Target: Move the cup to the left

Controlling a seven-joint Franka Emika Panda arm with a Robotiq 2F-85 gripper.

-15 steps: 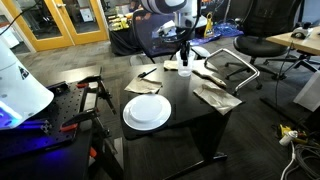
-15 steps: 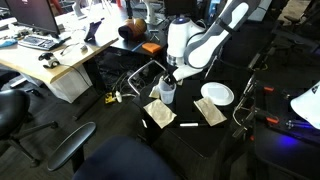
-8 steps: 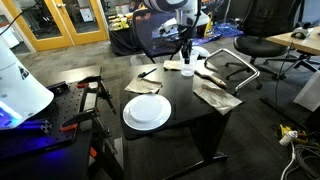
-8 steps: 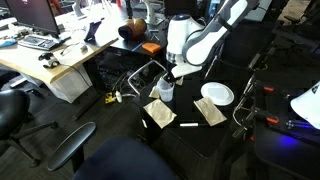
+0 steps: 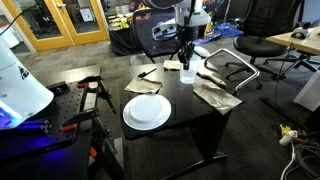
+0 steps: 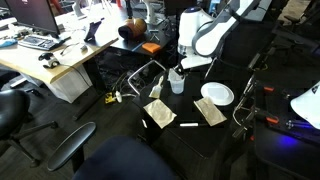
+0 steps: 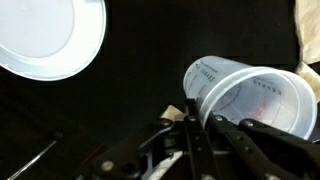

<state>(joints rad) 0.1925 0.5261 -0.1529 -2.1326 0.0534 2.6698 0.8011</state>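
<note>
Though the move looks only begun, the tool (image 7: pixel 200 113) is clenched on the rim of the clear tapered plastic cup (image 7: pixel 255 95), which hangs about upright directly beneath it over the black counter (image 5: pixel 190 112). Placement leftward not yet done.

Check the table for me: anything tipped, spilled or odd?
The cup looks about upright, pinched at its rim by the gripper. No spill shows; the white plate lies flat and intact.
</note>
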